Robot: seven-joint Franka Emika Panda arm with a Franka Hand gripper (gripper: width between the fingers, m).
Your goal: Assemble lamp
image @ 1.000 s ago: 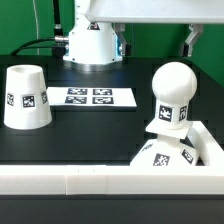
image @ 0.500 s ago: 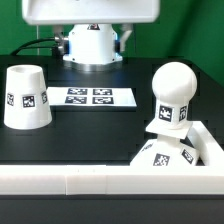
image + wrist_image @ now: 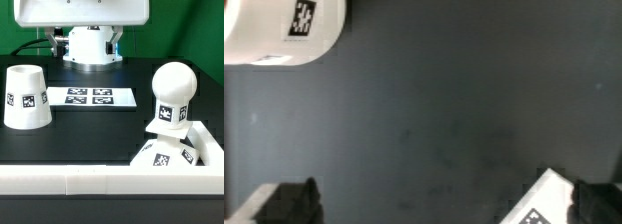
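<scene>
black table before a green wall; end effector open, empty.

Even bright light overhead, soft shadows (wrist view blurry, dimmer).

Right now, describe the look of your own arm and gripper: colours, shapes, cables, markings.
The arm shows in the exterior view as a broad white housing with rounded corners. Behind it stands a white rounded pedestal on a silver ring, with black cables beside it. In the wrist view two dark, blocky, blurred fingertips show. No markings can be made out on any of them except a small dark label on the pedestal.
</scene>
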